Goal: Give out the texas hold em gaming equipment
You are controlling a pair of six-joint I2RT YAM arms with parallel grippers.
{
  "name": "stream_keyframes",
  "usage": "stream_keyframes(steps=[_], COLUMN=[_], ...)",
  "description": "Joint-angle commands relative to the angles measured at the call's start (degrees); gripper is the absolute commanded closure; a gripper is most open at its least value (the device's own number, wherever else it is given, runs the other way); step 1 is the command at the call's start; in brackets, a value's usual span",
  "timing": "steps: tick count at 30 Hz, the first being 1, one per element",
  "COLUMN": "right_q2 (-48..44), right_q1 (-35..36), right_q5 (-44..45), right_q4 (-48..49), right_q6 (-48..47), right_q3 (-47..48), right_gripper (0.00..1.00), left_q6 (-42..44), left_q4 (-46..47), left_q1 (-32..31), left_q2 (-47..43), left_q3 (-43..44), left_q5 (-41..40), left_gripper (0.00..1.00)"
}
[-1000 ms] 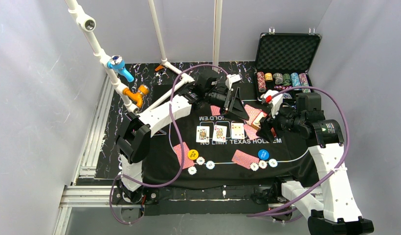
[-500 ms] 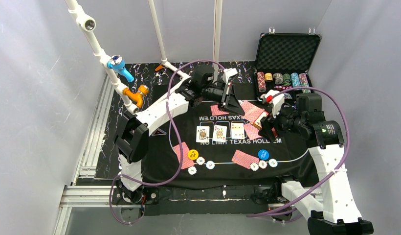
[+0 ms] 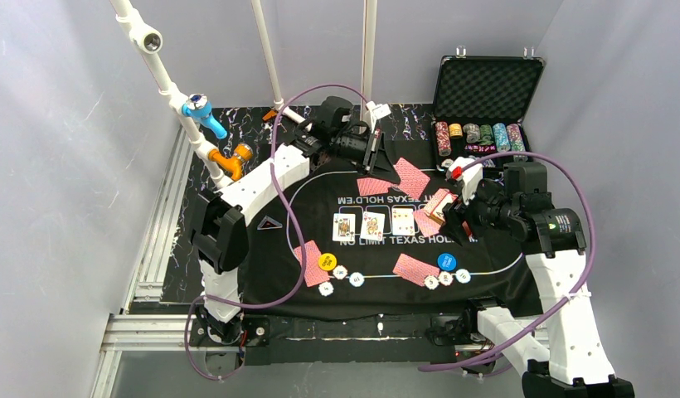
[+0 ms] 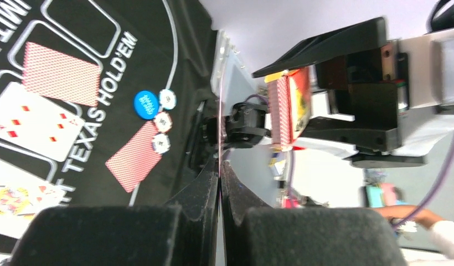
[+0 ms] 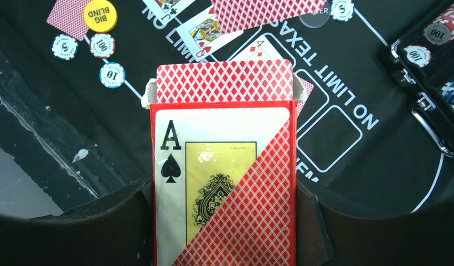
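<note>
Over the mat (image 5: 346,166), lettered "NO LIMIT TEXAS HOLD'EM", the right gripper (image 5: 227,216) clamps the card box (image 5: 225,166), printed "A" above a spade. Its long axis runs along the fingers, with red-backed cards (image 5: 225,80) poking from its outer end. Above the mat's far edge the left gripper (image 4: 219,172) is pressed closed.

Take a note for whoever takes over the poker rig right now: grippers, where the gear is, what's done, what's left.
Left gripper: shut on a red-backed card, over the far side of the mat.
Right gripper: shut on the card box, cards sticking out.
Done: three face-up cards mid-mat; near-left face-down cards with yellow button and three chips; near-right face-down cards with blue button and three chips.
Left: place the held card, probably by the far face-down card; spare chip stacks sit in the case.
</note>
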Motion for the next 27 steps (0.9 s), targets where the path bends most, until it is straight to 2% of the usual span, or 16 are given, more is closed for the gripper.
stream_keyframes(steps=[1,5,9,13,21,27], right_q2=[-0.58,-0.25,0.03,-0.02,-0.41,-1.31], right_q1=[-0.10,-0.10,-0.10,-0.10,-0.10,-0.10], right_q5=[-2.08,-3.57,-5.12,-5.32,-3.95,-4.44], right_q4=[-1.03,-1.84,-3.41,-6.85,-8.36,-8.74], right_q6=[-1.01,-1.11,-2.27,-5.07,-6.76,-6.00], right_q3=[3.96,5.75,7.05,8.85,11.03,10.12], right_gripper=[0.99,0.99,0.99,0.99,0.99,0.99], left_q6=[17.00,21.53,24.99,27.58,30.79,33.64], left_q4=[-14.90,-22.17,-25.17,-30.71,-31.92,-31.85], left_q1=[-0.25,-1.38,-5.51,-9.73,-13.19,-15.48], left_q2=[-3.15,0.93,5.94,14.68,30.12,34.99], left_q3=[5.06,9.15,11.80,21.30,35.10,39.47], left_q5=[-4.52,-6.70,-6.89,-7.84,-12.35,-14.98], left_gripper=[1.00,1.00,1.00,1.00,1.00,1.00])
